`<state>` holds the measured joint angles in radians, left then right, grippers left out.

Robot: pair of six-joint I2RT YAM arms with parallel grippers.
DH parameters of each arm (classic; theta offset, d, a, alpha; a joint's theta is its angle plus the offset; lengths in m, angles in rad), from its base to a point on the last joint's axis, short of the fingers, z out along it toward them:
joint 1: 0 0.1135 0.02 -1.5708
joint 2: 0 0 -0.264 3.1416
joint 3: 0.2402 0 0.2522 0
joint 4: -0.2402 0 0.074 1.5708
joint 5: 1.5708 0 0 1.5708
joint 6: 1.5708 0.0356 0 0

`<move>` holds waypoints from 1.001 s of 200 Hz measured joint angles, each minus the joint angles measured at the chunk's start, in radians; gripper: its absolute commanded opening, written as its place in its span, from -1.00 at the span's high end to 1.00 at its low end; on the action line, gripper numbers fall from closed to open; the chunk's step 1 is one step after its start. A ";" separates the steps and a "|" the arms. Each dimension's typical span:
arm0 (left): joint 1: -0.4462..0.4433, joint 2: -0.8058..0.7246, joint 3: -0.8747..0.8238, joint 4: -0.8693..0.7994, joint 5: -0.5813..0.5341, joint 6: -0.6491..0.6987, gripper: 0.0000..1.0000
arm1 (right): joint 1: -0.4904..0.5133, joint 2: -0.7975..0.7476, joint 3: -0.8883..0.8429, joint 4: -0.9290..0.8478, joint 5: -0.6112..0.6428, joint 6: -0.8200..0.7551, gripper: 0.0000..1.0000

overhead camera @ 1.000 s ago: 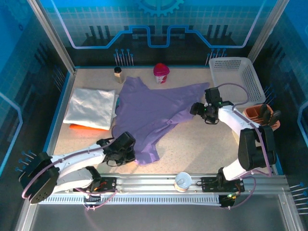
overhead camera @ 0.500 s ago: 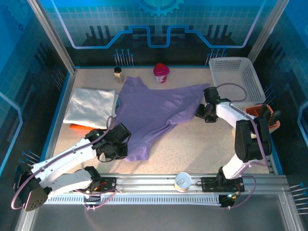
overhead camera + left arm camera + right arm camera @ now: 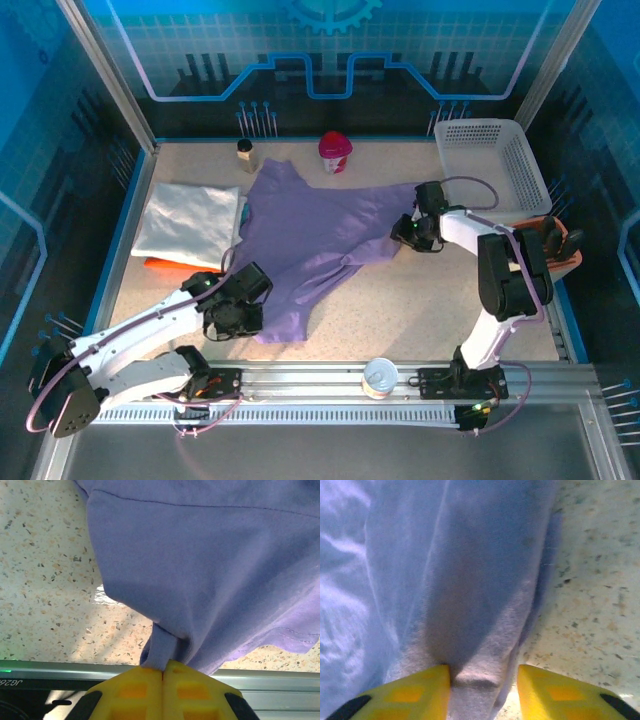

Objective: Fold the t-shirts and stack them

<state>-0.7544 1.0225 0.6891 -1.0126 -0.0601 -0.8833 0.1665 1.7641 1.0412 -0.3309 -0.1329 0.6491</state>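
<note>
The lavender-purple t-shirt (image 3: 320,225) lies spread and rumpled across the middle of the table. My left gripper (image 3: 256,308) is at its near left corner, and in the left wrist view this gripper (image 3: 162,672) is shut on a pinched fold of the purple cloth (image 3: 210,565). My right gripper (image 3: 406,232) is at the shirt's right sleeve. In the right wrist view its jaws (image 3: 484,680) stand apart around a bunched ridge of the sleeve (image 3: 470,605); the left finger touches the cloth and the right finger (image 3: 555,690) is clear of it. A folded white t-shirt (image 3: 190,222) lies at the left on an orange one (image 3: 172,265).
A white mesh basket (image 3: 490,160) stands at the back right, with an orange-brown holder (image 3: 545,240) in front of it. A pink cup (image 3: 335,152) and a small bottle (image 3: 245,155) stand at the back. A can (image 3: 381,377) sits on the front rail.
My left gripper has lifted the shirt's near corner and moved it slightly to the left. My right gripper has slid left onto the sleeve and its jaws have narrowed.
</note>
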 measured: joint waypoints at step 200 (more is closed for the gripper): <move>0.000 0.022 -0.026 0.093 0.029 0.001 0.95 | 0.032 0.282 0.564 -0.252 -0.010 -0.068 -0.42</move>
<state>-0.7544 1.0443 0.6632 -0.9195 -0.0311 -0.8825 0.1982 2.0464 1.6051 -0.5827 -0.1425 0.5812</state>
